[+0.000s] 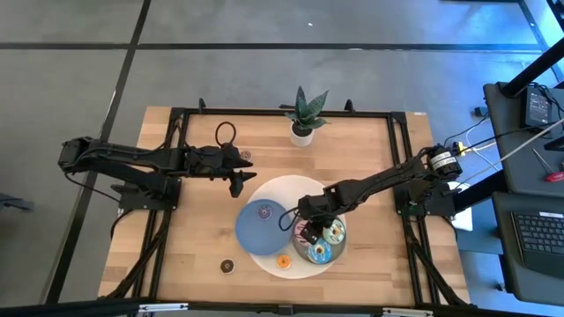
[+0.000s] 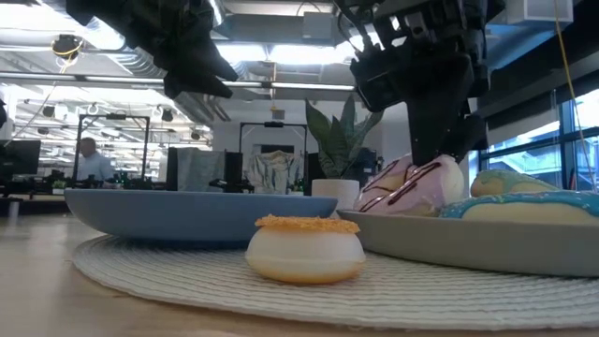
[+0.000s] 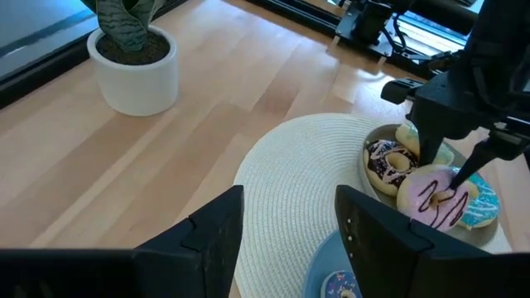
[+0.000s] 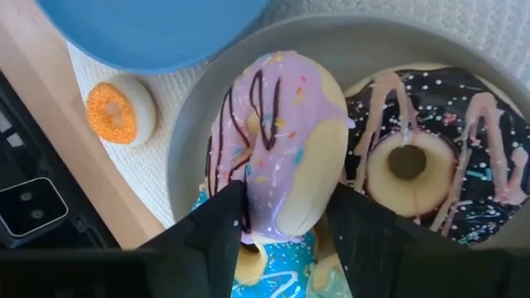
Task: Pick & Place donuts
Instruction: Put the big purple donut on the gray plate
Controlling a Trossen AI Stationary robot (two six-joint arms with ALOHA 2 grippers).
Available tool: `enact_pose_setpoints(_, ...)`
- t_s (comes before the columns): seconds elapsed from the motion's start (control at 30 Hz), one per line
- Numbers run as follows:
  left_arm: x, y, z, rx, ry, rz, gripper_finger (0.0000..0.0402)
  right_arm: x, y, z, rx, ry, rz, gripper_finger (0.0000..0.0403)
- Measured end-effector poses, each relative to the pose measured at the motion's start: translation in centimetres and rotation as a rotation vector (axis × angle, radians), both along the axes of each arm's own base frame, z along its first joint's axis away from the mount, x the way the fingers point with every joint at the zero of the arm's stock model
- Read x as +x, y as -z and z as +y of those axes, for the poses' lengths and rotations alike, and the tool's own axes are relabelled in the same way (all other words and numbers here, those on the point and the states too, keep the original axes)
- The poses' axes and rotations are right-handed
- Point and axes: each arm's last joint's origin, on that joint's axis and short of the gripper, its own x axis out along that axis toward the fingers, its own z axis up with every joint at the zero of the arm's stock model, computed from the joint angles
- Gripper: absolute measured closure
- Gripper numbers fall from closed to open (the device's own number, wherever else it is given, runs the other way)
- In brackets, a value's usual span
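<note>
Right gripper (image 4: pixel 277 228) around pink donut (image 4: pixel 281 141)

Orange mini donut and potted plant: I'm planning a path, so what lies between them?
In the high view, the blue plate on the white mat lies between the orange mini donut and potted plant.

No writing, label, brand mark or number can be read anywhere: not on the table, the plates, the donuts, the arms or the room behind.
</note>
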Motion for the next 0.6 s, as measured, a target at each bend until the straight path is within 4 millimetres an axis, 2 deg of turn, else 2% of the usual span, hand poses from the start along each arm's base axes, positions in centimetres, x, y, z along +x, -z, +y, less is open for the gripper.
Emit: enact_pose_setpoints(0.6, -0.31, 0.47, 0.08, 0.028, -0.017, 0.063, 0.0214, -0.30, 0.13, -0.57, 0.028, 0.029, 0.063, 0.0228)
